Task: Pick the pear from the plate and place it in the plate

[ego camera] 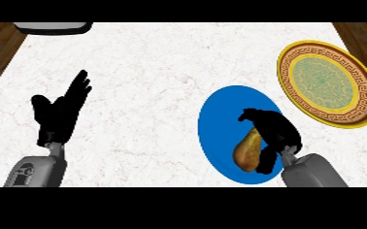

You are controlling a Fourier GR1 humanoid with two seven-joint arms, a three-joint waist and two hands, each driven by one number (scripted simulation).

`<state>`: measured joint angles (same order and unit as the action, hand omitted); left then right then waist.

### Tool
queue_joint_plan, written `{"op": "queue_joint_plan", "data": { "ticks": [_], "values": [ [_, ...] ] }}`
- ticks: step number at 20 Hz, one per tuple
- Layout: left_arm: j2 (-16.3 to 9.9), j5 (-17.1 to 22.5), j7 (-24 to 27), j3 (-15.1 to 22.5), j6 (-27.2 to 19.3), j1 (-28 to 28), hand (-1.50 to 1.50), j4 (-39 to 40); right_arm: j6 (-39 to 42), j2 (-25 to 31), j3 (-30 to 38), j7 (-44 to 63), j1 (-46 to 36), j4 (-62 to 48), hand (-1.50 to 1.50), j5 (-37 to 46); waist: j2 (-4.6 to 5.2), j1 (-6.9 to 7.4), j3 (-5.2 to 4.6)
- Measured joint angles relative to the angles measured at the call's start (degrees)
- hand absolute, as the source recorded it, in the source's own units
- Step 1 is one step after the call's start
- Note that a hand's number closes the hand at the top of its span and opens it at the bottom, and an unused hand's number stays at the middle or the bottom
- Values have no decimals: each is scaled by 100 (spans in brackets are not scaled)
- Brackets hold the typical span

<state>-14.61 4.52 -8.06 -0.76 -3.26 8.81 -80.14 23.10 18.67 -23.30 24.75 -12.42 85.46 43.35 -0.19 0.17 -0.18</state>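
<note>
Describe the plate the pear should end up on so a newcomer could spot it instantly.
On the white marble counter, look to the far right edge, beyond the blue plate where the right hand curls round the pear. The gold plate sits there, set apart by its patterned rim and green centre.

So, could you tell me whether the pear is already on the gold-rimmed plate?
No, the pear lies on the blue plate, with the right hand curled around it.

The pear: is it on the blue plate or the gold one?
On the blue plate: the pear lies there, right hand curled around it.
</note>
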Motion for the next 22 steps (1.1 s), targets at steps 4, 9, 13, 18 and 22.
{"op": "queue_joint_plan", "data": {
  "ticks": [4,9,13,18,22],
  "values": [
    [-42,45,-25,-158,142,21,0,33,131,-68,26,-306,-60,-58,150,120,-10,-9,-11],
    [39,-25,-141,-167,154,-63,0,-151,-70,-271,84,-498,10,-160,150,372,-28,-20,-33],
    [127,-152,-61,-195,96,184,0,153,-391,-365,51,-516,89,17,150,723,-16,-37,-22],
    [163,-125,-19,-177,178,221,0,164,-1154,-1033,609,172,-802,-702,150,1038,44,95,7],
    [157,-125,-78,-133,220,279,0,90,-1984,-1326,1290,772,-1772,-1410,150,1308,85,231,19]
  ]
}}
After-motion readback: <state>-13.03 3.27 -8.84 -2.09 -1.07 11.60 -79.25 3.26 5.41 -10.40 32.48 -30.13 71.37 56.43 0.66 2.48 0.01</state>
